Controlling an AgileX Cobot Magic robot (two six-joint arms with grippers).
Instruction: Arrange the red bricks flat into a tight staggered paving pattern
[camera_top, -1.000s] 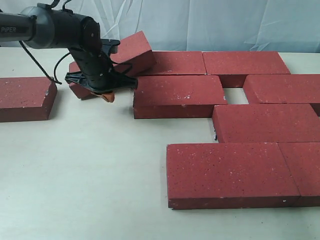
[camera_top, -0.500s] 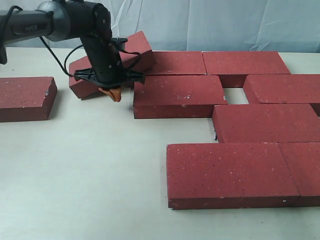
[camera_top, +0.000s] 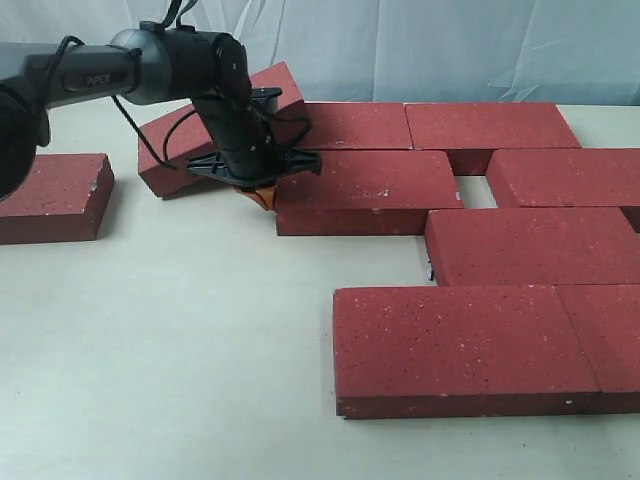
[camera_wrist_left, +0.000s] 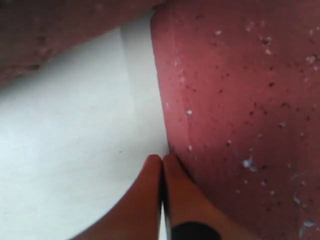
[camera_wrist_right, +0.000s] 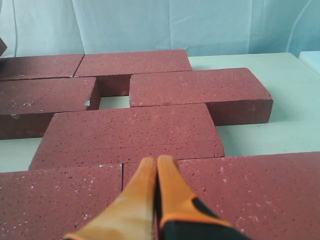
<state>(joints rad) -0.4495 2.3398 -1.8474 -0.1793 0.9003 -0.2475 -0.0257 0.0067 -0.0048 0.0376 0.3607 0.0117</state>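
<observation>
Several red bricks lie flat in staggered rows on the table. One brick leans tilted at the back left, its upper end propped on a back-row brick. My left gripper is shut with nothing in it, and its orange tips press against the left end of a second-row brick. The left wrist view shows the shut left gripper touching that second-row brick. My right gripper is shut and empty above the front bricks. It is out of the exterior view.
A lone brick lies apart at the far left. A small gap of bare table shows between the second-row brick and the right brick. A pale curtain hangs behind. Bare table lies in front on the left.
My left gripper has swung right from beside the tilted brick to the second-row brick's left end. That brick has slid slightly right, narrowing the gap.
</observation>
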